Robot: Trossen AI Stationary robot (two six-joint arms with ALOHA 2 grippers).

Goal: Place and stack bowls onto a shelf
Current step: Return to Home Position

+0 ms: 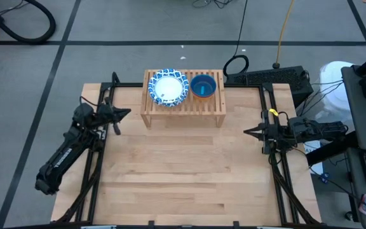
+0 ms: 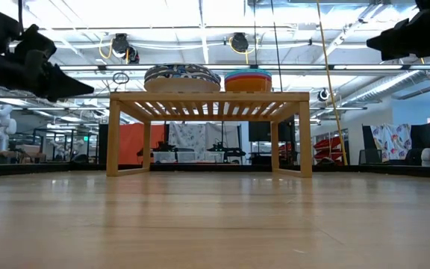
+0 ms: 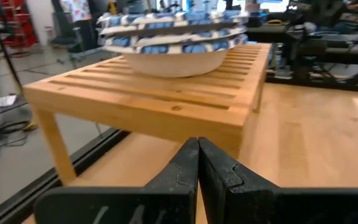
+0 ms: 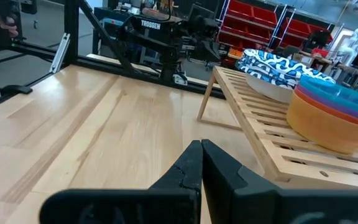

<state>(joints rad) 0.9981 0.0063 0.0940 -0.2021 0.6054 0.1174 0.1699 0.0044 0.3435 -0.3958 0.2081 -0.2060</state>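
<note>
The light-wood shelf [image 1: 183, 102] stands on its side legs at the table's far edge. A stack of blue-patterned dishes [image 1: 168, 87] rests on the slatted top at its left part, and a stack of plain bowls [image 1: 203, 86], teal uppermost and orange at the bottom, beside it on the right. Both stacks show in the low view [image 2: 182, 78] [image 2: 248, 80]. My left gripper [image 1: 127, 113] hovers shut at the table's left edge, left of the shelf. My right gripper [image 1: 246, 131] hovers shut at the right edge. In the wrist views the fingers [image 3: 199, 149] [image 4: 201, 149] meet.
The pale wooden tabletop [image 1: 183, 178] spreads bare in front of the shelf. Black frame rails run along its left and right sides. A dark keyboard-like unit [image 1: 275, 77] and cables lie beyond the far right corner.
</note>
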